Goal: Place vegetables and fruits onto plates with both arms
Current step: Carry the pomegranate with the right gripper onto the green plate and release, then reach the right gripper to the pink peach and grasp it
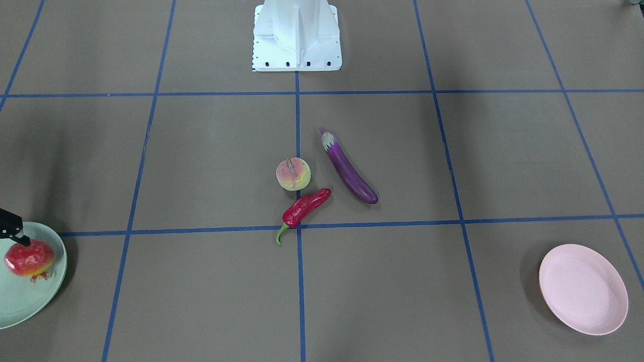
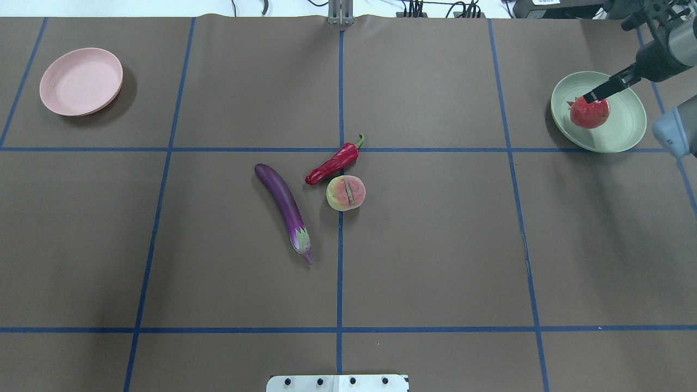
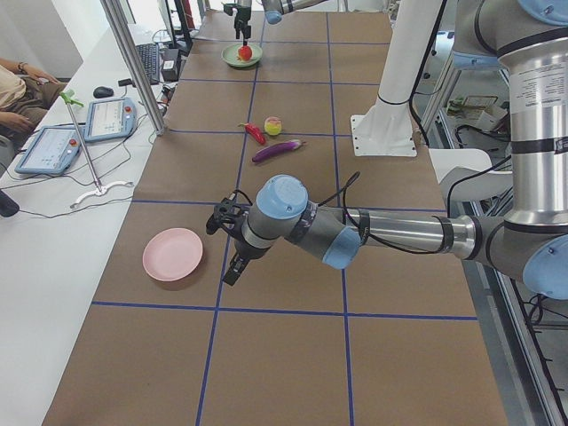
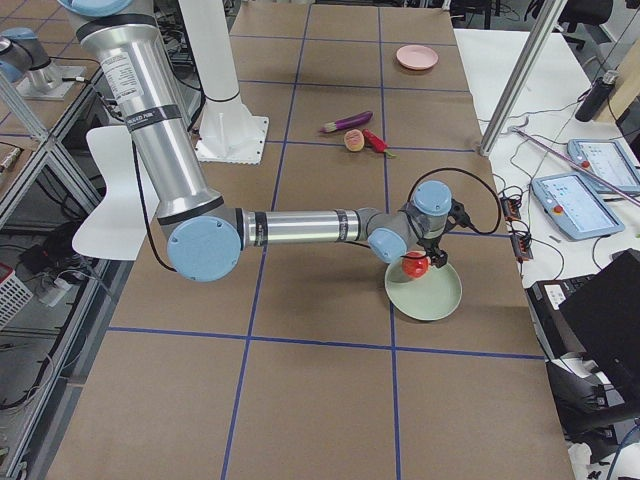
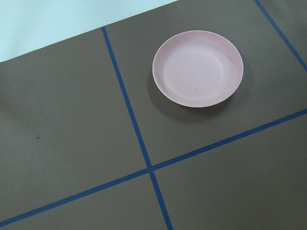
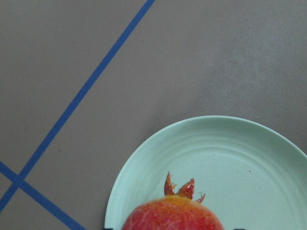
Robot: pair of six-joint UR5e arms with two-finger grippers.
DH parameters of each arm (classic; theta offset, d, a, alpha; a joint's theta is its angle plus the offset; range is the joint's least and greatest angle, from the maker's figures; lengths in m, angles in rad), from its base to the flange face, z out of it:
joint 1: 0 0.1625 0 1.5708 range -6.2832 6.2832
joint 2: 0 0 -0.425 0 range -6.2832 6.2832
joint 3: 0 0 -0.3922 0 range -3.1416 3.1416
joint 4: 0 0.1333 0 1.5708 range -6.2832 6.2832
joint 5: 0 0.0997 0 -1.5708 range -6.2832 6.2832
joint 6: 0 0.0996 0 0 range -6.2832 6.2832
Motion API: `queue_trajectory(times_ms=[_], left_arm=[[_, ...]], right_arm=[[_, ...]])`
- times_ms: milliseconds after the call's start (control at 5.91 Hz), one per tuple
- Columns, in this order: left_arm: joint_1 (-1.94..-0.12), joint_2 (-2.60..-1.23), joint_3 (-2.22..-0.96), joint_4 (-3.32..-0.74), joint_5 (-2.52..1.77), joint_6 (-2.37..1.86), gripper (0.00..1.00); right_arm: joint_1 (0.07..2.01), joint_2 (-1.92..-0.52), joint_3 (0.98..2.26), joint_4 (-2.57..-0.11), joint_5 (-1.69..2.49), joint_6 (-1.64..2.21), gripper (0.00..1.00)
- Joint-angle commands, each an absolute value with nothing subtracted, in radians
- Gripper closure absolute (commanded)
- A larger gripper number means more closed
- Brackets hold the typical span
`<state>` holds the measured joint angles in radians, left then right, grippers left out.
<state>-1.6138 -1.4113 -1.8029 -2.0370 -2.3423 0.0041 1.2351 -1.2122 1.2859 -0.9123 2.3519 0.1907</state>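
Note:
My right gripper [image 2: 590,102] is open and has let go of the red-orange pomegranate [image 2: 589,112], which rests on the pale green plate [image 2: 621,128] at the far right; the wrist view shows the fruit's crown [image 6: 182,189] over the plate [image 6: 240,153]. The purple eggplant [image 2: 283,201], red chili [image 2: 332,165] and peach [image 2: 346,193] lie close together at the table's centre. The pale pink plate [image 2: 81,81] is empty at the far left. My left gripper [image 3: 234,271] hangs near the pink plate [image 3: 173,254]; I cannot tell whether it is open.
The white robot base [image 1: 297,35] stands at the near middle edge. Blue tape lines grid the brown table. A side desk with tablets [image 3: 106,120], a metal pole [image 3: 133,53] and a seated person runs along the far edge.

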Motion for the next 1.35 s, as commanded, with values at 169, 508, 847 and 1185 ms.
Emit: queue_trajectory(times_ms=[169,508,847,1185], left_arm=[[-1.614,-1.411,-1.804,-2.037,-2.342,-0.003,0.0],[-1.611,-1.411,-1.804,-2.037,-2.342,-0.003,0.0],[-1.609,-1.411,-1.801,-2.034,-2.364,-0.005,0.0],[-1.609,-1.407,-1.795,-2.036,-2.368,-0.003,0.0]], right_arm=[[1.084,-1.068,1.475,-0.922,2.361,0.606,0.01],[0.821,-0.923,1.522,-1.036,2.027,0.869,0.01],[0.614,-0.731,1.514,-1.452,1.734,0.926,0.01],[0.536,-0.724,1.496,-1.553,1.73,0.992,0.01]])
